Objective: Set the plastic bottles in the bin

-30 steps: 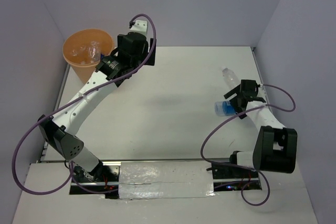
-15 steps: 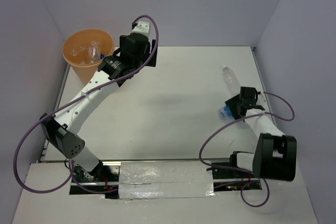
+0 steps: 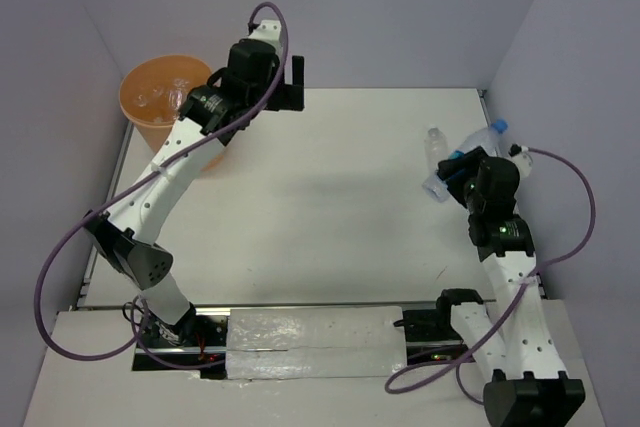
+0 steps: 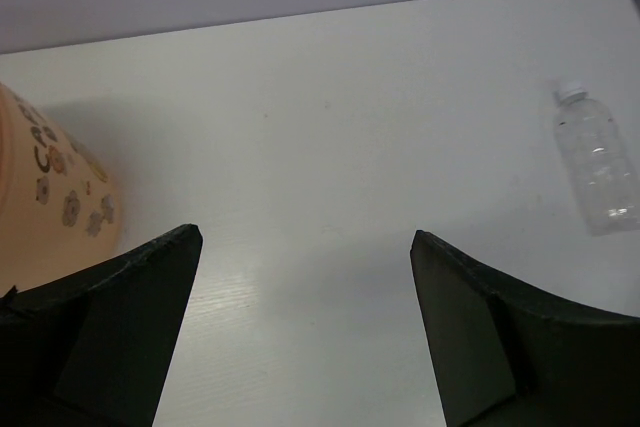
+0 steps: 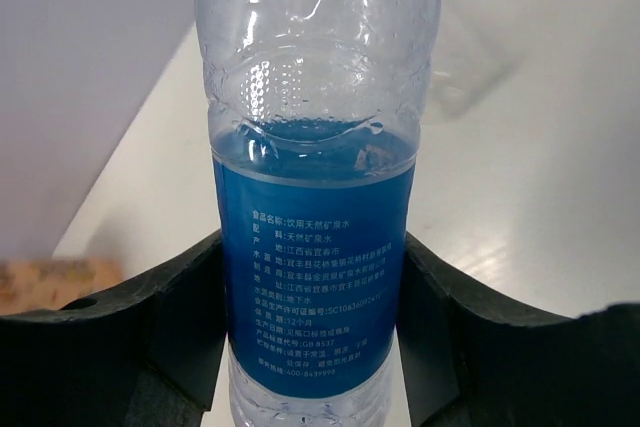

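The right jaws are closed on the labelled bottle [image 5: 315,247], pressing its blue label from both sides. It is held off the worktop [image 3: 340,207], tilted, with its blue cap [image 3: 497,127] pointing far and right. It hangs at the far right of the worktop, well apart from the bin [image 3: 160,99].

The left jaws are spread wide with nothing between them. They hover over bare worktop just right of the bin, whose orange wall fills the left edge of the left wrist view.

Just left of the held bottle, a second clear bottle [image 4: 597,172] lies on its side on the worktop, its white cap towards the far wall, with no jaws touching it.

Inside the bin, clear plastic [image 3: 172,95] shows against the orange, so at least one bottle seems to be in already; how many I cannot tell.

By my reading the job is partly done. The held bottle needs carrying across to the bin at the far left, and the lying one needs picking up after that.
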Available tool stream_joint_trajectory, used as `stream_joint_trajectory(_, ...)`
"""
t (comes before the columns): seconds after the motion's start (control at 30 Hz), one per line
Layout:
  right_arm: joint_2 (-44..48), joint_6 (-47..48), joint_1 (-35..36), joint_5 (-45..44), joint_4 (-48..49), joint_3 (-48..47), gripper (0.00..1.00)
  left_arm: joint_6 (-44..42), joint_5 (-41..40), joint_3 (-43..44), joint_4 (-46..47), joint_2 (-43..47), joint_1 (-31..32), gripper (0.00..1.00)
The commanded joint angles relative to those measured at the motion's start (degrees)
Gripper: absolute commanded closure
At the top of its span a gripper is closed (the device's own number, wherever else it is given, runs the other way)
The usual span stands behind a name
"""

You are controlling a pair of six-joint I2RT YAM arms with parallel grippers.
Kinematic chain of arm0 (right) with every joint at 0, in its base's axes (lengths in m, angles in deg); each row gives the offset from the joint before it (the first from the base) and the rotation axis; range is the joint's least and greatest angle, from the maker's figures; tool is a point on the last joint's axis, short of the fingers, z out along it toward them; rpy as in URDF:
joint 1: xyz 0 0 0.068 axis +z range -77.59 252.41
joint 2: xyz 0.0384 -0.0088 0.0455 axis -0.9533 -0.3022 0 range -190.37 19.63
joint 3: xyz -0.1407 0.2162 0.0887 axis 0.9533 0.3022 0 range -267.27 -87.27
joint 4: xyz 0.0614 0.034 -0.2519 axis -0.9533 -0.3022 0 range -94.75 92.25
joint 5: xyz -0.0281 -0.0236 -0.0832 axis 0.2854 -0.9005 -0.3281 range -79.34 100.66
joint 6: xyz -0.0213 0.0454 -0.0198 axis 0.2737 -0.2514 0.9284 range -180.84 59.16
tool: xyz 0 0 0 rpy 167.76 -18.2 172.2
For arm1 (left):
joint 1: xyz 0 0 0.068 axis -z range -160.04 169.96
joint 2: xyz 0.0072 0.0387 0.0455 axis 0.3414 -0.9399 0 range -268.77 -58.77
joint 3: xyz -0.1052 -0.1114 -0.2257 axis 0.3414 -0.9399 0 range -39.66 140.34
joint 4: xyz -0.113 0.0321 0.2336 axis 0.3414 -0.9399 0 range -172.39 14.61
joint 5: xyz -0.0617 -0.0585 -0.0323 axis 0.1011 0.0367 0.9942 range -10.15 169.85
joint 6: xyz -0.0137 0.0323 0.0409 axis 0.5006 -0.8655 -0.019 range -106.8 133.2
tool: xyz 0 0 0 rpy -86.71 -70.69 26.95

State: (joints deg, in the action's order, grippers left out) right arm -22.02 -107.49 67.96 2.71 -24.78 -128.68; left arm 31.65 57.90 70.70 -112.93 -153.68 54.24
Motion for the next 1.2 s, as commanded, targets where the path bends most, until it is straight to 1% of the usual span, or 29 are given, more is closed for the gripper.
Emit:
stream_joint_trajectory(0.0,-1.24,9.1,7.49,6.34,6.0,-9.98,0.36,5.88,10.77,7.47,-2.79,-2.11,-4.13,0.01)
stream_joint_trajectory(0.03,-3.24,11.82,13.27,5.93,6.37,-11.66,0.36,7.98,13.66,8.63,-4.63,-3.51,-5.35,0.01)
stream_joint_trajectory(0.07,-4.48,13.5,15.93,5.92,7.07,-13.42,0.36,8.95,19.96,10.46,-5.26,-4.05,-7.54,0.01)
stream_joint_trajectory(0.1,-7.19,16.48,20.66,6.62,7.34,-16.48,0.36,10.7,22.72,11.0,-5.7,-4.66,-8.52,0.01)
stream_joint_trajectory(0.13,-7.22,17.9,20.71,7.24,7.51,-17.64,0.36,11.42,25.36,11.27,-5.7,-4.75,-9.57,0.01)
stream_joint_trajectory(0.17,-10.0,19.39,24.1,8.63,8.04,-18.79,0.36,12.12,29.82,10.84,-4.92,-4.58,-10.89,0.01)
stream_joint_trajectory(0.23,-12.74,22.29,27.63,12.93,8.39,-20.73,0.35,13.96,33.63,9.52,-1.95,-3.53,-11.69,0.01)
stream_joint_trajectory(0.27,-14.93,23.18,28.61,14.52,8.92,-21.08,0.35,14.76,36.52,7.08,-0.53,-2.91,-12.13,0.01)
stream_joint_trajectory(0.37,-17.75,25.47,32.03,18.05,9.53,-21.78,0.34,17.31,42.76,3.38,3.68,-1.68,-12.22,0.01)
stream_joint_trajectory(0.53,-20.14,27.49,35.03,19.9,7.61,-23.28,0.34,21.26,47.7,-0.49,8.35,-2.12,-12.14,0.04)
stream_joint_trajectory(0.57,-21.27,27.84,35.99,19.38,6.21,-24.32,0.34,22.31,47.88,-2.24,10.88,-1.68,-12.22,0.04)
stream_joint_trajectory(0.8,-22.86,28.11,36.97,19.46,4.7,-25.13,0.34,23.38,52.54,-4.19,16.44,-0.63,-12.13,0.03)
stream_joint_trajectory(0.97,-23.3,28.02,37.32,19.37,4.97,-25.04,0.34,26.27,57.01,-6.92,22.68,0.25,-12.05,0.05)
stream_joint_trajectory(1.03,-23.48,28.11,37.41,19.28,4.88,-25.12,0.34,26.63,57.03,-6.4,23.12,-0.18,-11.35,0.05)
stream_joint_trajectory(1.17,-23.57,28.11,37.67,19.37,4.88,-25.3,0.34,25.4,55.71,-3.85,20.58,-2.38,-9.68,0.06)
